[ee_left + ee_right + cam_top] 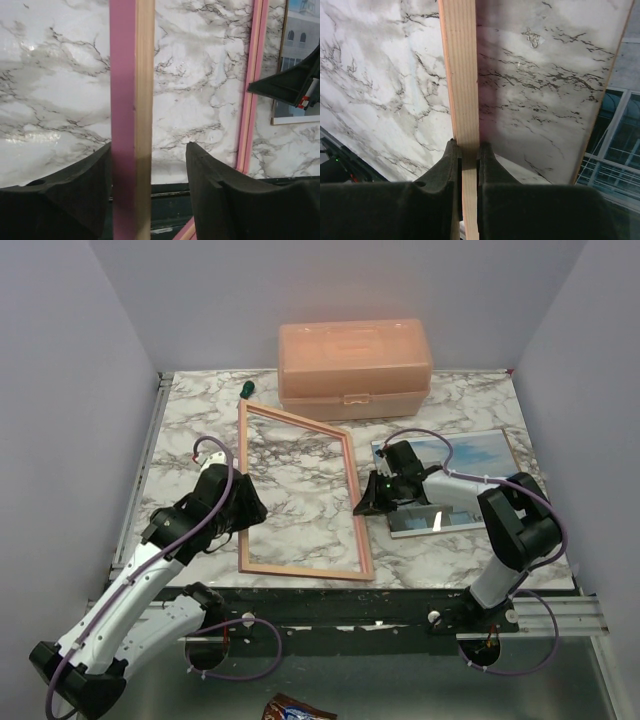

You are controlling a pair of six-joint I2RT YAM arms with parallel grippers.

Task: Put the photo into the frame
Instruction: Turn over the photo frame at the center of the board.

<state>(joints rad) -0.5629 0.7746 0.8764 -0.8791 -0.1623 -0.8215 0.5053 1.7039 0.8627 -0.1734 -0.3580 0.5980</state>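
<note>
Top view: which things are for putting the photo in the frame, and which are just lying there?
For the job:
the frame
the photo

Just lying about:
the peach plastic box
the small green thing next to it
the wrapper down in front

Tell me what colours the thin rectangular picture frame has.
Pink, with pale bare wood: the frame shows best in left wrist view.

At centre the frame (pixel 295 418), the photo (pixel 480 450) just right of it, the box (pixel 355 370) behind both.
</note>
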